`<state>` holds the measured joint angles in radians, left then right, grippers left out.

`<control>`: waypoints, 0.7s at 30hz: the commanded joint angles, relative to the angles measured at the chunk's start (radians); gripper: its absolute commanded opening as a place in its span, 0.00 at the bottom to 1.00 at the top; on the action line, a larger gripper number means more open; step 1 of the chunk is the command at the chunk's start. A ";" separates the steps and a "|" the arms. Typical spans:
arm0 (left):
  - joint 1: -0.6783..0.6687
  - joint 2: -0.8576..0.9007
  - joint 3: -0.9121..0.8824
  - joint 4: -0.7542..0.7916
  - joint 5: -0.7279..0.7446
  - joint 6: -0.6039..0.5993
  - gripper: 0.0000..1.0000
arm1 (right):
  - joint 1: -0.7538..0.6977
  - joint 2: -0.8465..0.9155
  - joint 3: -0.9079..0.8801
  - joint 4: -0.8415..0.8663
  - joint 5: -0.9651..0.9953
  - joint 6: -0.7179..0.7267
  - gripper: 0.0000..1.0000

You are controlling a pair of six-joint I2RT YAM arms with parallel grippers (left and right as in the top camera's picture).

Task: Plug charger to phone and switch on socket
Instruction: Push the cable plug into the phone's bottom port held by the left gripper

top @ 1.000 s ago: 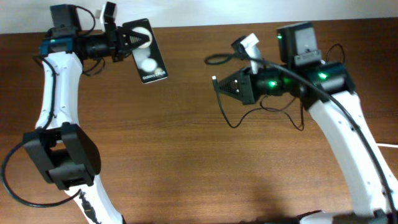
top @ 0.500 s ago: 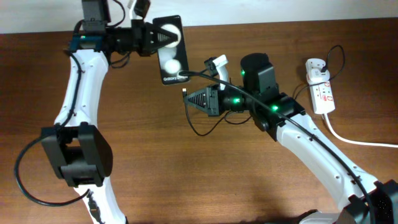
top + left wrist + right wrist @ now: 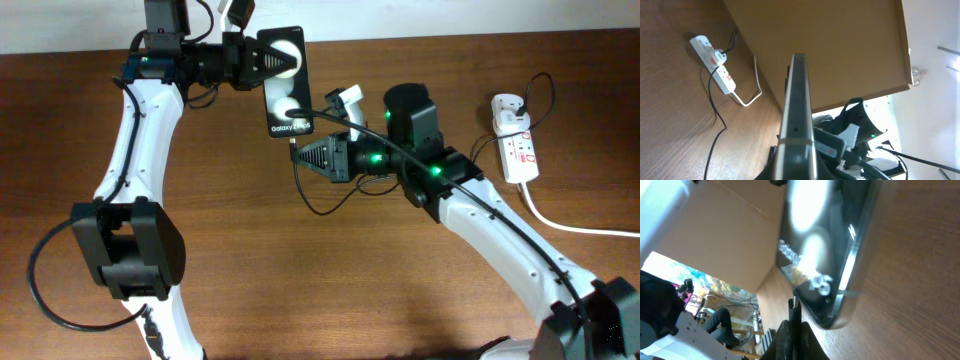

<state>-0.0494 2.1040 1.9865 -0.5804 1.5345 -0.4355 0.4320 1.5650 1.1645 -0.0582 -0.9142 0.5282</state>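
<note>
My left gripper is shut on the phone, a black slab with two white light reflections, and holds it above the table at the back. The left wrist view shows the phone edge-on. My right gripper is shut on the charger plug tip, which sits just below the phone's lower end. In the right wrist view the tip stands close beside the phone's end; I cannot tell if they touch. The thin black charger cable loops under the right gripper. The socket lies at the right.
The white power strip also shows in the left wrist view, with its thick white cord running off to the right. A white adapter sits at the strip's far end. The wooden table stretches in front.
The left arm carried the phone to the right. The right arm swung left with the plug tip, uncovering the socket, and the tip now sits right under the phone's end.
</note>
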 commanded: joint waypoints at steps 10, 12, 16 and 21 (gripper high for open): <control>0.100 -0.004 0.008 0.019 0.038 -0.009 0.00 | -0.046 0.052 -0.098 0.167 -0.264 0.061 0.04; 0.096 -0.004 0.008 0.020 0.038 -0.009 0.00 | -0.047 0.053 -0.100 0.285 -0.257 0.108 0.04; 0.075 -0.004 0.008 0.020 0.038 -0.009 0.00 | -0.039 0.053 -0.100 0.303 -0.229 0.117 0.04; 0.002 -0.004 0.008 0.020 0.038 -0.009 0.00 | -0.039 0.053 -0.100 0.315 -0.226 0.117 0.04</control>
<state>-0.0368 2.1040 1.9865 -0.5636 1.5375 -0.4355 0.3870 1.6211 1.0653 0.2424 -1.1427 0.6506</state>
